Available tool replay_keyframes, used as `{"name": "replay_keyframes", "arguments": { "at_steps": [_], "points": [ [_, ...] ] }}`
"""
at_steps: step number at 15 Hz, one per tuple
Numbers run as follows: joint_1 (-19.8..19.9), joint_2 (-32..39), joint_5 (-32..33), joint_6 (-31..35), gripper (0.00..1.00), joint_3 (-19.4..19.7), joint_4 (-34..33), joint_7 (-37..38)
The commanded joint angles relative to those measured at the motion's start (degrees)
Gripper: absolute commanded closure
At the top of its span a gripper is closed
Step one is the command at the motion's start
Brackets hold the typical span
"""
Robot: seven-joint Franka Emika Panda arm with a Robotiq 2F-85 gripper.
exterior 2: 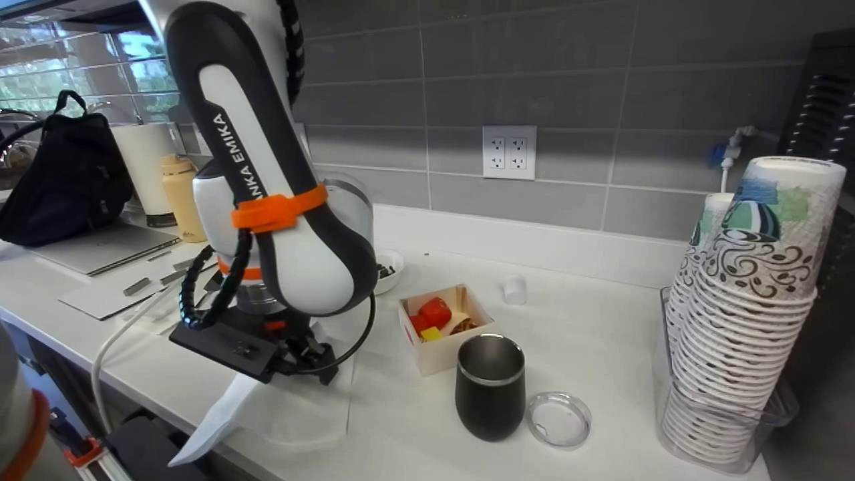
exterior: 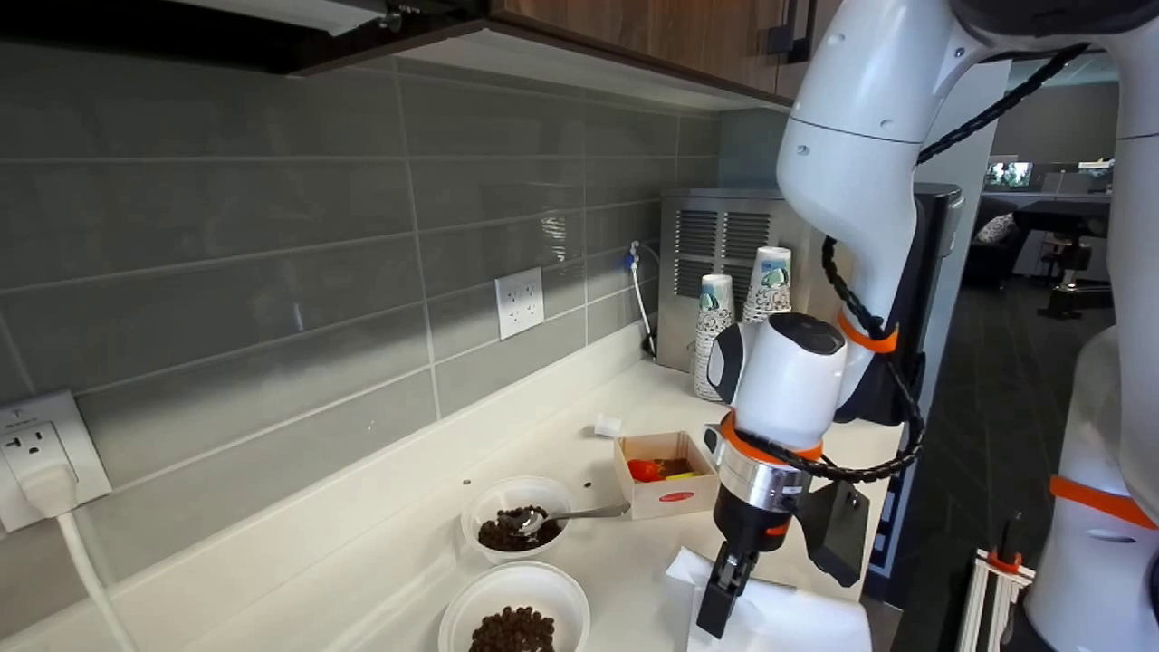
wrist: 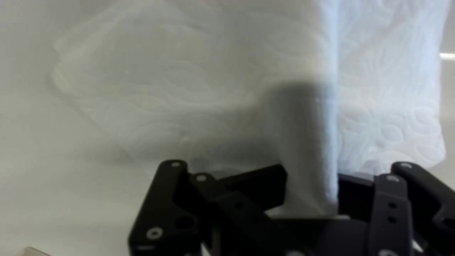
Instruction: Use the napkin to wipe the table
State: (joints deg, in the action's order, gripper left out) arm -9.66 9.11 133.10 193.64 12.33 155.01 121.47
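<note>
Black, angular end effector (wrist: 312, 188) pinches soft fold of white, embossed napkin (wrist: 199, 89); sheet spreads on smooth off-white desk (exterior 2: 601, 314) by long edge opposite tiled wall (exterior 2: 534, 80), pointed flap jutting past.

A kitchen, by its tiled wall (exterior: 226, 217), wooden overhead cabinets (exterior: 643, 38), off-white countertop (exterior 2: 594, 334) and stacked cups (exterior 2: 741, 327)

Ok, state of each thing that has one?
White paper napkin: folded, gripped
Black two-fingered gripper: shut on napkin
Black round tumbler: upright, uncovered
Clear round lid: off, flat
White round bowls: holding dark pieces
Silver metal spoon: in one bowl
Pale square box: open, items inside
Patterned paper cups: stacked, inverted
</note>
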Motion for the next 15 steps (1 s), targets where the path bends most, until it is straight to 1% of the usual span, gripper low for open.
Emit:
{"name": "replay_keyframes", "arguments": {
  "at_steps": [1, 4, 5, 8, 13, 15],
  "points": [
    [-3.89, 0.63, 4.45, -3.16, 1.0, 4.11, 0.36, 2.83],
    [-5.47, 1.52, 2.71, -5.53, 1.0, 5.9, -1.16, 1.49],
    [-5.57, 1.95, 1.82, -5.51, 1.0, 5.5, -2.24, 0.94],
    [-5.64, 3.07, -0.99, -3.89, 1.0, 3.21, -5.68, 0.9],
    [-5.43, 5.41, -5.41, -2.61, 1.0, -2.1, -11.0, 0.66],
    [-4.98, 6.79, -6.46, -0.64, 1.0, -4.23, -12.52, 0.31]
  ]
}}
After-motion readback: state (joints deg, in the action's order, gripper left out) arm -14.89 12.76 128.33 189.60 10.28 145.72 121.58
